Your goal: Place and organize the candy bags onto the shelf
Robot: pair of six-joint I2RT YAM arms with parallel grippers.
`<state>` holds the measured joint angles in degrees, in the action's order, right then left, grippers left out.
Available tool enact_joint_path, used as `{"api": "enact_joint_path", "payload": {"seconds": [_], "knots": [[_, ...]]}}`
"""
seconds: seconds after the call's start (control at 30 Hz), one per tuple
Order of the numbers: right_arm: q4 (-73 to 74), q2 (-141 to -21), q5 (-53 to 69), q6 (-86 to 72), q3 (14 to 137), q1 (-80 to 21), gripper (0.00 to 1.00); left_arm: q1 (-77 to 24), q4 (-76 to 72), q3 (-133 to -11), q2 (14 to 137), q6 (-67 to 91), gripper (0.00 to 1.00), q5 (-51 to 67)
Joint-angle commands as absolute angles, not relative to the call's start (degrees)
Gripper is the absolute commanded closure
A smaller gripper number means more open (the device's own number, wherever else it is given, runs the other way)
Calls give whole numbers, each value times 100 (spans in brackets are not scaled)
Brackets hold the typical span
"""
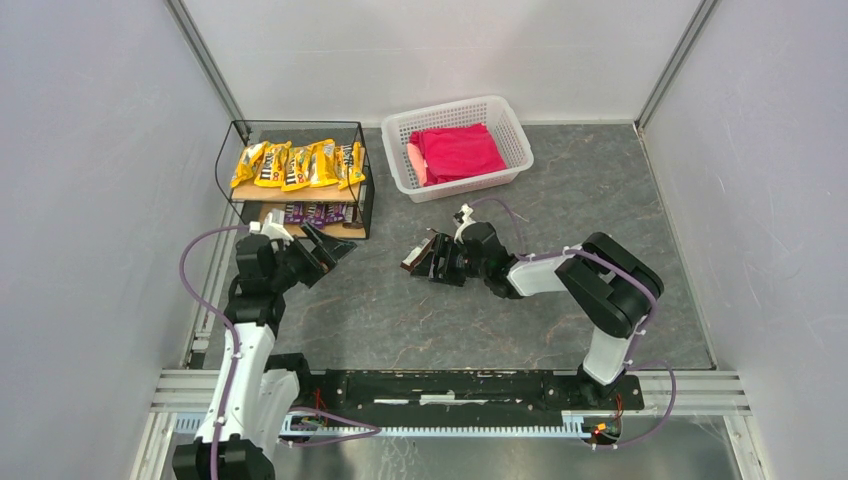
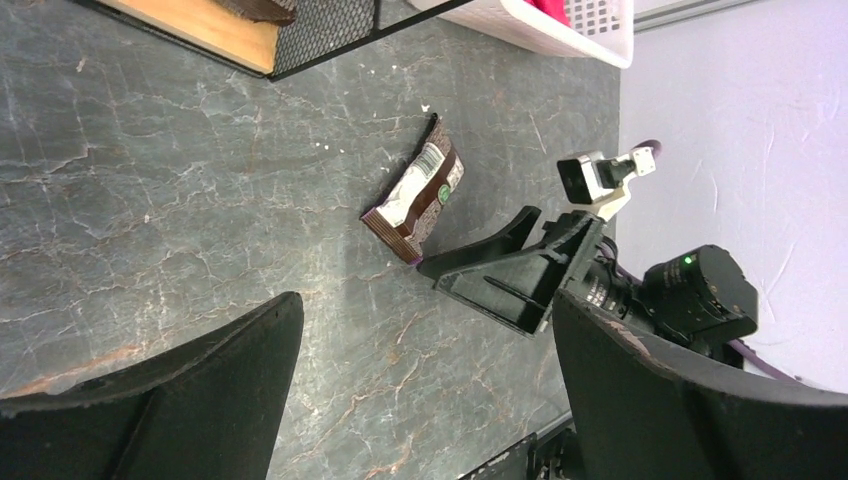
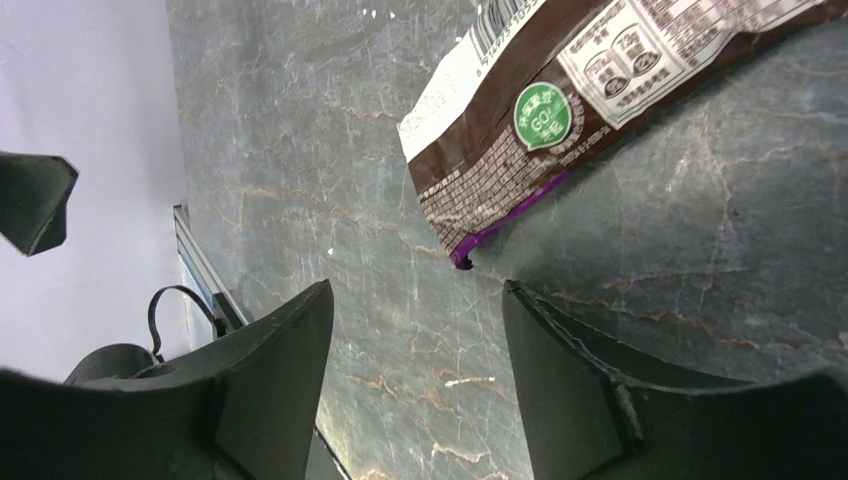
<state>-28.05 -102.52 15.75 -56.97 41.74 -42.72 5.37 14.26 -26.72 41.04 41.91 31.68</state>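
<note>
One brown and purple candy bag [image 1: 409, 263] lies flat on the grey table, mid-scene, and shows in the left wrist view [image 2: 415, 195] and right wrist view [image 3: 560, 110]. My right gripper [image 1: 428, 262] [image 3: 415, 290] is open right at the bag's near corner; the bag sits just beyond the fingertips, not between them. My left gripper [image 1: 330, 252] [image 2: 425, 305] is open and empty, hovering in front of the shelf [image 1: 296, 123]. Several yellow candy bags [image 1: 298, 163] line the top board. Purple and brown bags [image 1: 318, 212] lie on the lower board.
A white perforated basket [image 1: 500, 110] holding a red cloth [image 1: 455, 152] stands at the back, right of the shelf. Grey walls close in both sides. An aluminium rail [image 1: 450, 385] runs along the near edge by the arm bases.
</note>
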Motion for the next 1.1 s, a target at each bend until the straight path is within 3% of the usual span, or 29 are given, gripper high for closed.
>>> {"api": "enact_joint_path", "payload": {"seconds": [0.0,0.23,0.57,0.8,1.07], "knots": [[-3207,-10568,1309,-5490,4238,-4285,34,512,1044,-2675,3765,3988,0,3255],[-3528,-10829,1259,-5460,4231,-4295,48,521,657,-2473,3097,4113,0,3356],[-3239,-10564,1510,-4633,4437,-4276,98,317,-281,-2519,2831,4178,3,4641],[-2747,-9772,2558,-4517,4375,-4089,100,-794,360,-3653,3313,3137,3,4358],[-1769,-8970,4238,-4135,4395,-3606,100,-2842,773,-3949,3927,1497,2,2426]]}}
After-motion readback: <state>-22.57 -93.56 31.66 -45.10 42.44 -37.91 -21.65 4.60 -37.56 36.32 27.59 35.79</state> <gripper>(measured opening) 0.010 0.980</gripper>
